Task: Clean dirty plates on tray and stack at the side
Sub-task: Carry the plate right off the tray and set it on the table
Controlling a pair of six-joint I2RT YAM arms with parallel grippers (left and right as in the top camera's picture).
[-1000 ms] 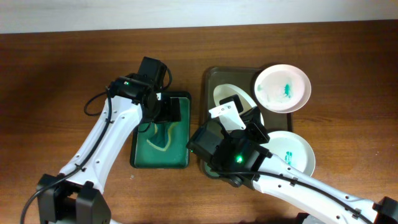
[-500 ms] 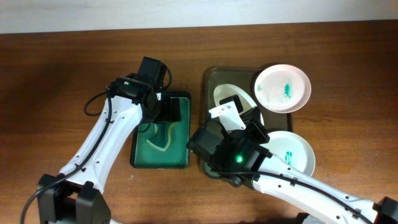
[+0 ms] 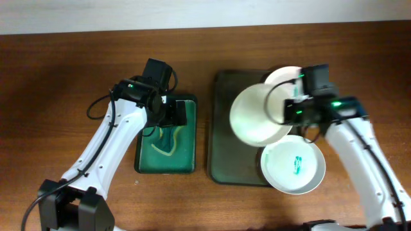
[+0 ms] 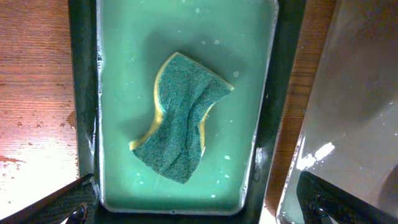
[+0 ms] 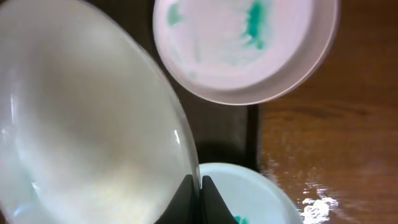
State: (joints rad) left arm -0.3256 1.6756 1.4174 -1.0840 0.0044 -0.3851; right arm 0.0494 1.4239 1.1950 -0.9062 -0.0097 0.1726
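Plate [image 3: 257,115] hangs over the tray [image 3: 221,138], its rim clamped in the jaws of the right gripper [image 5: 200,190]. Toward the tabletop's left edge, the left gripper [image 3: 171,114], jaws apart, hovers directly over the sponge [image 4: 177,118], whose long axis runs far edge to near edge.

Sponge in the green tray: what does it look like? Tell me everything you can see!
The sponge has a rough teal-green scrubbing face and a yellow foam layer showing along its edge. It looks soft, bent and wavy, not flat. It lies in the middle of the small green tray, which looks wet with little bubbles. Only the tray touches it; the left gripper hangs open above, not holding it.
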